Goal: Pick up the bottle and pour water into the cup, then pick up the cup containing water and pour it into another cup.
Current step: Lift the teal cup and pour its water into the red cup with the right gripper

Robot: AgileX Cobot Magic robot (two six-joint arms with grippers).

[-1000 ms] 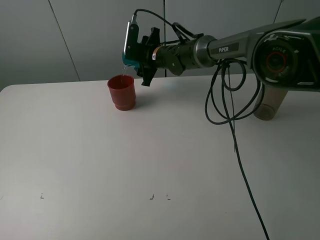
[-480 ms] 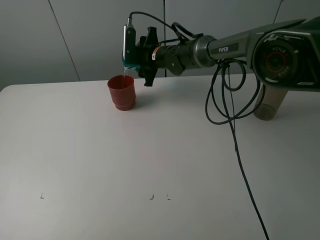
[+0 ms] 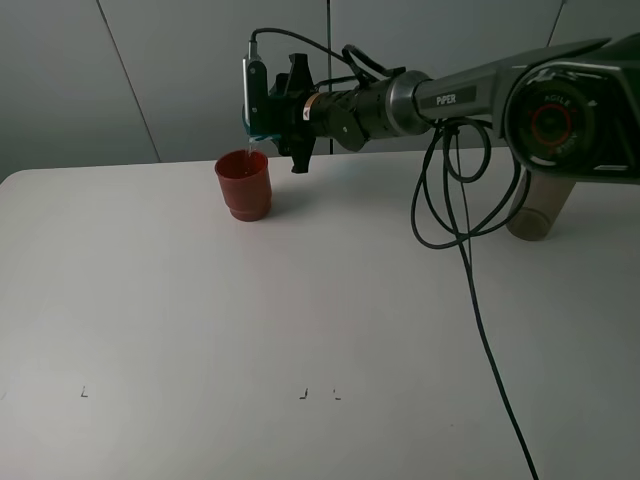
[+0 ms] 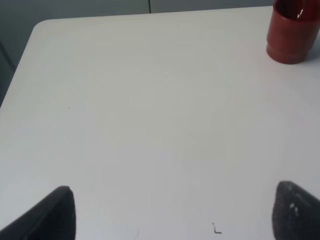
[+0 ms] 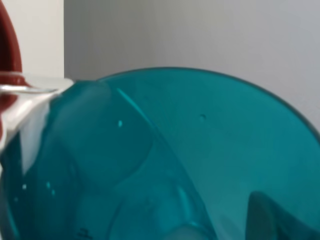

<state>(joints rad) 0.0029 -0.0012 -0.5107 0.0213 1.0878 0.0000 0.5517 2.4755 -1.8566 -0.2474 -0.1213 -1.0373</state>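
Observation:
My right gripper (image 3: pixel 262 108) is shut on the teal cup (image 3: pixel 259 131), tipped over just above the red cup (image 3: pixel 243 185), which stands upright at the table's far side. A thin stream of water falls from the teal cup into the red cup. In the right wrist view the teal cup (image 5: pixel 175 160) fills the picture, with water at its lip and the red cup's rim (image 5: pixel 7 75) beside it. The grey-brown bottle (image 3: pixel 530 215) stands at the far right, its upper part hidden by the right arm. My left gripper (image 4: pixel 175 215) is open and empty, high over the table; the red cup (image 4: pixel 292 32) is far from it.
The right arm's black cable (image 3: pixel 470 280) hangs in loops and trails across the right side of the white table (image 3: pixel 300 300) to its front edge. Small black marks (image 3: pixel 302 395) lie near the front. A grey wall stands behind.
My right gripper has turned further over the red cup, tipping the teal cup more steeply. The red cup and the bottle have not moved.

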